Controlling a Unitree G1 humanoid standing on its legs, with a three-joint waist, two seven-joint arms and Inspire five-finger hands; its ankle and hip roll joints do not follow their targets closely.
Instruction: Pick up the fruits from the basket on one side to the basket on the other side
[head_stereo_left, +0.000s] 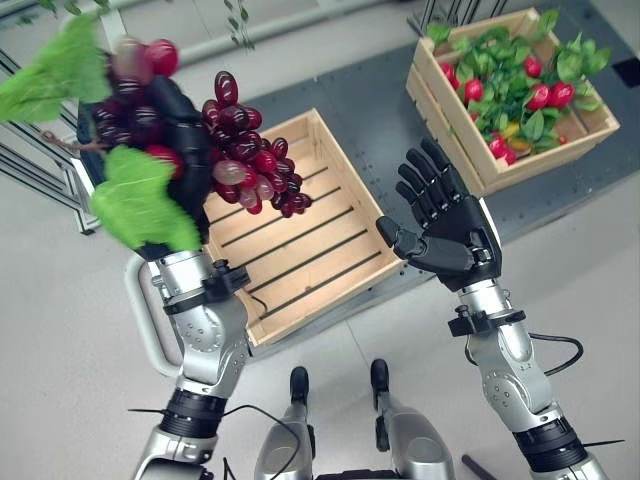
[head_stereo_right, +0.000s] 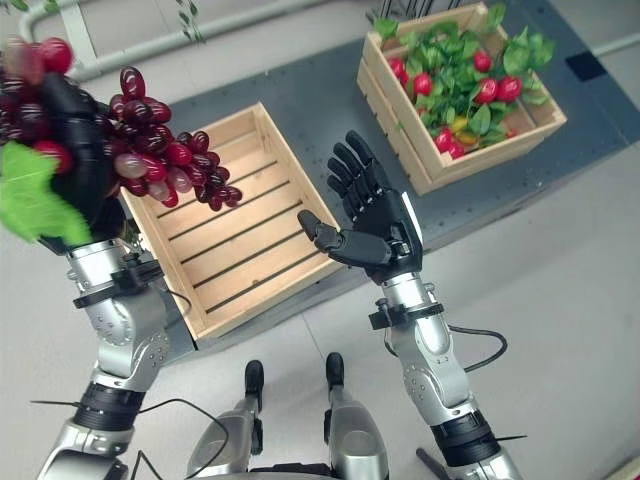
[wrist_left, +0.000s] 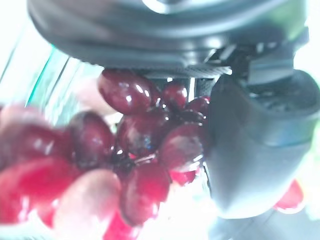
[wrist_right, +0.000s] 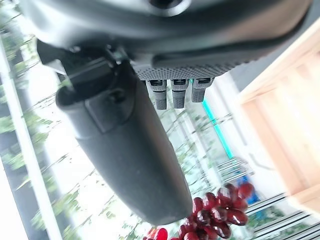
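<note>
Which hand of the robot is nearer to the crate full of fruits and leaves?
The right hand. It hangs open in the air just in front of the full crate. The left hand is far off to the left, closed around the grape bunch, above the left edge of the empty crate.

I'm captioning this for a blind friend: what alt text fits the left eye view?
The robot's left hand holds up a bunch of red grapes with green leaves above an empty wooden crate. Its right hand hovers open, fingers spread; a second crate holds leafy red fruit.
</note>
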